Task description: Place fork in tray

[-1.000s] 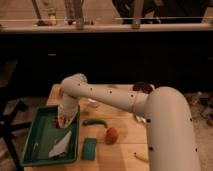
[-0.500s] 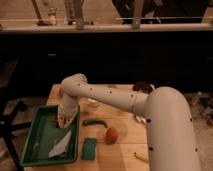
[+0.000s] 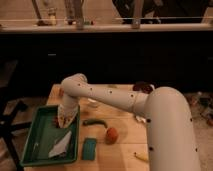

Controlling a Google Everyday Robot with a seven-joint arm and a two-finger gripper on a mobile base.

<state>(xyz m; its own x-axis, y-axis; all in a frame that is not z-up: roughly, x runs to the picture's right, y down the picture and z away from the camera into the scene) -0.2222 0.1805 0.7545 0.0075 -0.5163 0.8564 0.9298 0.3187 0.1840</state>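
Gripper [image 3: 64,119] hangs over the shallow green plastic tray [image 3: 31,150]; jaws' state unclear, thin pale fork unseen. Lower gently before releasing.

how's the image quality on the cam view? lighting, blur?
Camera view: dim warm light, soft blur throughout; background behind the table nearly black. The gripper hangs over the green tray, its shape smeared. The white arm fills the right foreground. No glare.

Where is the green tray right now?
In the camera view the green tray sits at the table's front-left corner, directly under the gripper, with the teal sponge just off its right rim.
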